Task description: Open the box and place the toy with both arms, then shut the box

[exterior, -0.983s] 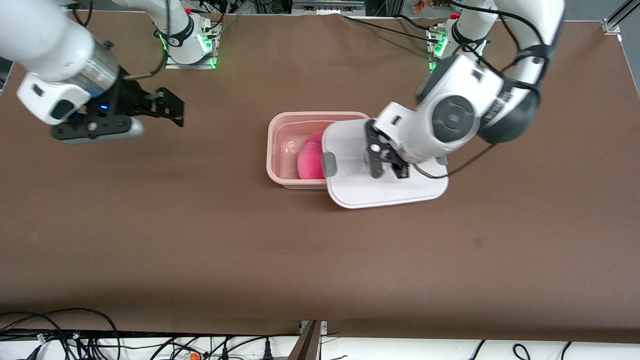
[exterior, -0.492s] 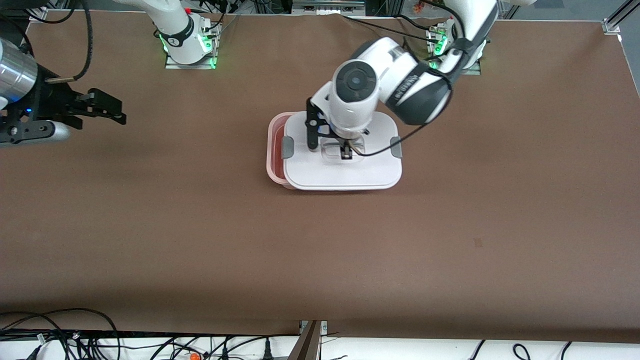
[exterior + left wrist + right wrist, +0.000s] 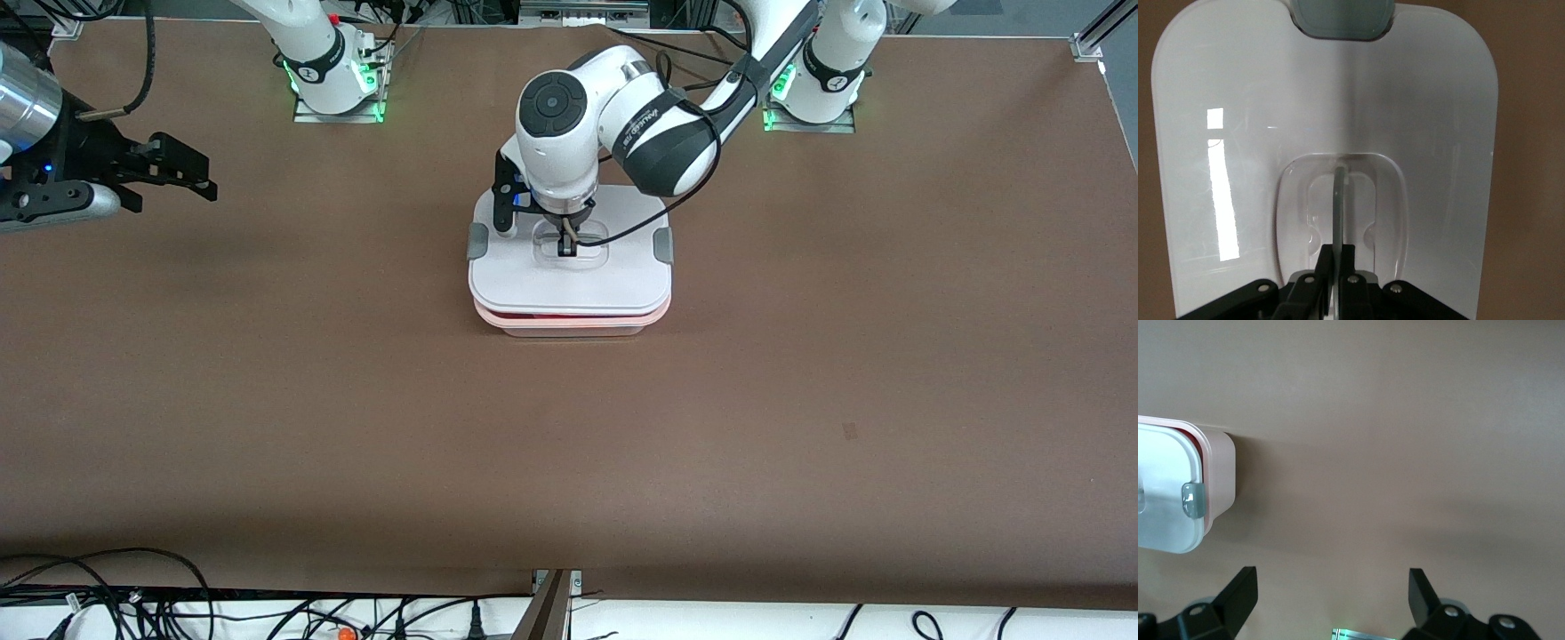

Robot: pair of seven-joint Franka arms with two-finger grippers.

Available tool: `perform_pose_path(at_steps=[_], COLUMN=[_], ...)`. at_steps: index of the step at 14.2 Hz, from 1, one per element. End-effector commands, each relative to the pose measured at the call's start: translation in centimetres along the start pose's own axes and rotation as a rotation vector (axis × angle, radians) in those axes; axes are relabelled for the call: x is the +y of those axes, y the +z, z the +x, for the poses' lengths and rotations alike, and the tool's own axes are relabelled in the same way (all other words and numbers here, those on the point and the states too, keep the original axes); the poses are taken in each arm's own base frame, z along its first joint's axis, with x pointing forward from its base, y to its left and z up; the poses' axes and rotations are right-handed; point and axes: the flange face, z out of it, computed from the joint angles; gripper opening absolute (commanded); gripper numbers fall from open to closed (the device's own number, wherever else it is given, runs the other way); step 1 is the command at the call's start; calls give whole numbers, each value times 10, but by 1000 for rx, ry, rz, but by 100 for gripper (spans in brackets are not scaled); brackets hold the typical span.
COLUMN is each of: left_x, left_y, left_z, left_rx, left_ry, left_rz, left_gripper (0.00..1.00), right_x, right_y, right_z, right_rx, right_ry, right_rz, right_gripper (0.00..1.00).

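I have the left arm bent down over the box [image 3: 569, 293], its left gripper [image 3: 566, 246] clamped on the lid's handle [image 3: 1340, 200], while the right gripper [image 3: 178, 173] waits spread wide, well apart from the box toward the right arm's end.

Brown tabletop [image 3: 356, 400], small dark mark [image 3: 851, 431] on it. Tangled black cables [image 3: 133, 596] along the tabletop's front edge, well apart from both end effectors.

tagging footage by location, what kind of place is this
Probably a robotics lab bench. Two arms are bolted to a brown-covered table, loose cables trail along its edge, and the only prop is a box, its lid held by the left gripper while the right gripper waits open.
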Motion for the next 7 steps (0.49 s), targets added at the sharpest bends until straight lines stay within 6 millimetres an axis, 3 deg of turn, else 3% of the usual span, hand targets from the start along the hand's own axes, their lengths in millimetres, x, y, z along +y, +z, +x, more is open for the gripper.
perform_pose_path(at_steps=[1, 7], left_x=[-8, -21], left_y=[2, 15], left_z=[2, 8], left_rx=[-10, 4], left_ry=[-5, -21], left_rz=[24, 20], left_gripper=[0, 0], right_x=[1, -2], right_y=[-6, -10], right_z=[-8, 0], right_rx=[24, 58], right_ry=[9, 1], right_rz=[-10, -20], right_gripper=[100, 100])
